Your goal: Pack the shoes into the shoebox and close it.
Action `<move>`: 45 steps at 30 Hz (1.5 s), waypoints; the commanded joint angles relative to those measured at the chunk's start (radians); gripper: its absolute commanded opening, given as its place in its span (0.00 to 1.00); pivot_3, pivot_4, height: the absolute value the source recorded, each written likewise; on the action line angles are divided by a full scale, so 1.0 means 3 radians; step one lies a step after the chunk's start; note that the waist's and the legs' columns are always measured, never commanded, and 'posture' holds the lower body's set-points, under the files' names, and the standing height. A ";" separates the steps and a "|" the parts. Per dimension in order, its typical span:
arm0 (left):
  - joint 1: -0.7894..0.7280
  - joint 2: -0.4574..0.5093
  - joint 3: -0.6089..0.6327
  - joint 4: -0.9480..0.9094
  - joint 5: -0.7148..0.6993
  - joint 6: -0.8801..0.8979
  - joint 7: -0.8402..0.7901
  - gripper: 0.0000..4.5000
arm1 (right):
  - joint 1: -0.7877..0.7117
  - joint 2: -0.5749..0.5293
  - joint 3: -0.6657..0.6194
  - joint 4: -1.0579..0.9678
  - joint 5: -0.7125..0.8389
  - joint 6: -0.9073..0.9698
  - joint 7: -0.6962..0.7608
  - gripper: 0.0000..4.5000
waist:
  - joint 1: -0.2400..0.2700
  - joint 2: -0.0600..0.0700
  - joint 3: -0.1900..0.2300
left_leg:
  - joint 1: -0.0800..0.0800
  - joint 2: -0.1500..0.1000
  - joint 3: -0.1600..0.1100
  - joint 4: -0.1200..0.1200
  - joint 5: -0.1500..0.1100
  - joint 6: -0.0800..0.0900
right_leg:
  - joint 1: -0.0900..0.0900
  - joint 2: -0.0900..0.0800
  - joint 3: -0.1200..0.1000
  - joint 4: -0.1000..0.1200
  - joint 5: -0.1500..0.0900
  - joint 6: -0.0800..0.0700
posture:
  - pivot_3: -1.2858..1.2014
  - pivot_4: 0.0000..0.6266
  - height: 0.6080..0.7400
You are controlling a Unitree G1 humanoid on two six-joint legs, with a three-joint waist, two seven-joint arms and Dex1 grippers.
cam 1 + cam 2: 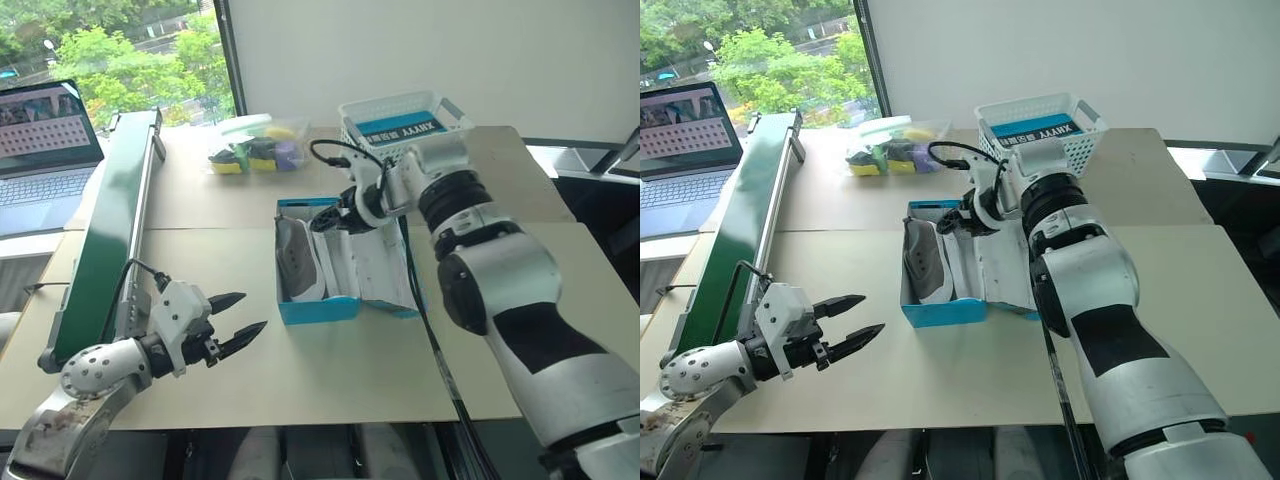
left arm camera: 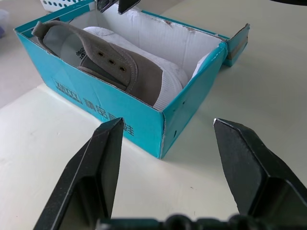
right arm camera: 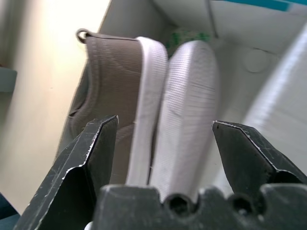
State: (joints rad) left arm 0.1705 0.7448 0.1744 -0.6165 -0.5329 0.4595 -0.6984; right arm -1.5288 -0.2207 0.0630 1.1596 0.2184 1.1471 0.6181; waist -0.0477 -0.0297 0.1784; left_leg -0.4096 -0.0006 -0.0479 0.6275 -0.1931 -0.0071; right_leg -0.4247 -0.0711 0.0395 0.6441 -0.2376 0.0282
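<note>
The blue shoebox (image 1: 318, 310) stands open in the middle of the table, its white-lined lid (image 1: 382, 268) folded out to the right. Both grey shoes (image 1: 298, 262) lie on their sides inside it, pale soles (image 3: 187, 100) pressed together. My right gripper (image 1: 335, 218) hovers open just above the far end of the box, over the shoes, holding nothing. My left gripper (image 1: 254, 312) is open and empty near the front left of the table, pointing at the box's near corner (image 2: 160, 129) and apart from it.
A white lattice basket (image 1: 400, 120) with a blue label stands behind the box. A clear bag of colourful items (image 1: 255, 150) lies at the back. A long green board (image 1: 110, 230) runs along the left side, with a laptop (image 1: 45, 140) beyond it.
</note>
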 commanded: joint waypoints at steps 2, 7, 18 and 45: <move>-0.0052 0.0014 0.0019 -0.0021 -0.0003 -0.0013 -0.0068 0.71 | 0.0057 -0.0076 -0.0096 -0.0471 0.0080 0.0146 0.0134 0.78 | -0.0012 0.0000 0.0000 | 0.0001 0.0000 0.0000 0.0000 0.0000 0.0000 | 0.0000 0.0000 0.0000 0.0000 0.0000 0.0000 | 0.52 0.24 0.98; -0.0125 0.0018 -0.0005 0.0035 0.0013 -0.0008 -0.0121 0.71 | 0.0385 -0.0118 -0.0089 -0.1215 0.0268 0.0445 0.0344 0.44 | -0.0007 0.0000 0.0000 | -0.0001 0.0000 0.0000 0.0001 0.0000 0.0000 | -0.0001 0.0000 0.0000 0.0002 0.0000 0.0000 | 0.52 0.24 0.98; -0.0161 0.0013 -0.0034 0.0108 0.0041 -0.0034 -0.0200 0.71 | 0.1851 -0.1908 0.0691 -0.4308 0.1732 0.0760 0.2446 0.01 | 0.0075 0.0006 0.0006 | -0.0020 -0.0007 -0.0011 0.0019 -0.0006 0.0008 | 0.0002 -0.0014 -0.0015 -0.0005 -0.0004 0.0011 | 0.52 0.24 0.98; -0.0685 0.0201 -0.0088 0.0622 0.0081 -0.0077 -0.0752 0.71 | 0.4901 0.1365 -0.2149 -0.5246 0.0519 0.0440 -0.2015 0.01 | 0.0125 -0.0012 -0.0032 | 0.0041 0.0013 0.0002 0.0036 -0.0009 0.0002 | 0.0069 -0.0013 0.0000 -0.0012 -0.0029 0.0028 | 0.52 0.24 0.98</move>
State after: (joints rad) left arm -0.0137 0.7948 0.1550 -0.4264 -0.5115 0.4526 -0.9084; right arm -0.0336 0.0771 -0.3373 -0.4799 0.3312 1.2724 0.1101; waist -0.0102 -0.0334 0.1690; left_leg -0.3969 0.0046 -0.0482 0.6395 -0.1980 -0.0099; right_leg -0.4043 -0.0750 0.0393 0.6383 -0.2462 0.0362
